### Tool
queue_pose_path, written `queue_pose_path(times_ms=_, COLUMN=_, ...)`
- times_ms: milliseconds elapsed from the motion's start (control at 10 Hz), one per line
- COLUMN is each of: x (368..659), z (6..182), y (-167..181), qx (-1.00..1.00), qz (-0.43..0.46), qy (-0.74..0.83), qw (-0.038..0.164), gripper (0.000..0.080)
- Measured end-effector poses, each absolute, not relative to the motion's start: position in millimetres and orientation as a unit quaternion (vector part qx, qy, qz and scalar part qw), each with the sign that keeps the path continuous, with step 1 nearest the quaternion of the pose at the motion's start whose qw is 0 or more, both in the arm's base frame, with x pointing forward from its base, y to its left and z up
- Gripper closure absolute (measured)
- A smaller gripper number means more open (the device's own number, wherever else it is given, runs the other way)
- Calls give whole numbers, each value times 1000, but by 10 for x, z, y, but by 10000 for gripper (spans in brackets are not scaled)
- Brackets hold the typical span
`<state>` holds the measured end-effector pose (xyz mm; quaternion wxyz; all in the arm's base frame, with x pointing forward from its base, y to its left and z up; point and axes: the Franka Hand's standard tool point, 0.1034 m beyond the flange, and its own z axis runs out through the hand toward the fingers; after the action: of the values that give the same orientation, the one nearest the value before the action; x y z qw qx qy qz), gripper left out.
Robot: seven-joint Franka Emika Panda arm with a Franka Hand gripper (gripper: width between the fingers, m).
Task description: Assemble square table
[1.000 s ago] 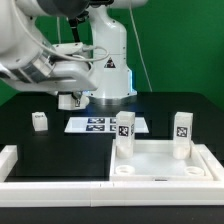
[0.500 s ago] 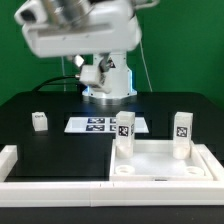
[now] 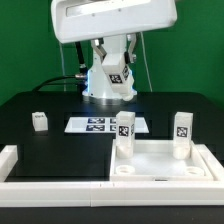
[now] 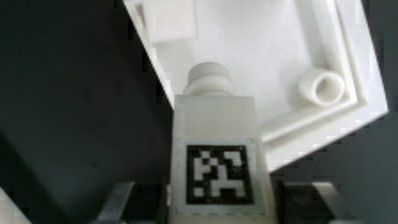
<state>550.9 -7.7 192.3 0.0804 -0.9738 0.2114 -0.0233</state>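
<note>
In the wrist view my gripper (image 4: 217,203) is shut on a white leg (image 4: 217,130) with a black-and-white tag. One finger (image 4: 128,200) shows on each side of the leg, and its round peg end points away from me. Beyond the leg lies the white table top (image 4: 258,40), with a round socket (image 4: 322,88) near its rim. In the exterior view the table top (image 3: 160,160) sits at the front right, and two tagged legs (image 3: 125,128) (image 3: 181,127) stand upright in it. A fourth small leg (image 3: 38,121) lies loose at the exterior view's left. There the gripper itself is seen at the top centre.
A blurred white arm link (image 3: 115,18) spans the top of the exterior view, in front of the robot base (image 3: 108,80). The marker board (image 3: 97,124) lies flat mid-table. A long low white rail (image 3: 40,180) runs along the front and left edges.
The arm has swung from the exterior view's left up to its top centre. The two upright legs, the loose leg and the table top have not moved.
</note>
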Motion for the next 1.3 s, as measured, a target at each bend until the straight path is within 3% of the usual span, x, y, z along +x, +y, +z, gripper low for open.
queue_pose_path(times_ms=100, x=5519, z=1911, y=-31, qx=-973, qz=-42, qy=214, qw=78, gripper=509)
queue_pose_path(times_ms=300, x=5794, z=1978, y=449, qx=-962, qz=-136, qy=237, qw=26, gripper=509)
queue_pose_path(times_ms=400, x=5908, z=1903, y=712, qx=-961, qz=-152, qy=231, qw=1, gripper=509)
queue_pose_path(times_ms=500, x=5987, z=1752, y=944, qx=-958, qz=-189, qy=217, qw=-4, gripper=509)
queue_pose_path(times_ms=700, x=5982, z=1733, y=1086, qx=-950, qz=-224, qy=217, qw=23, gripper=509)
queue_pose_path(times_ms=1000, x=5964, z=1668, y=1139, qx=-952, qz=-219, qy=213, qw=29, gripper=509)
queue_pose_path(times_ms=1300, x=6172, z=1450, y=1169, qx=-962, qz=-231, qy=149, qw=-3, gripper=509)
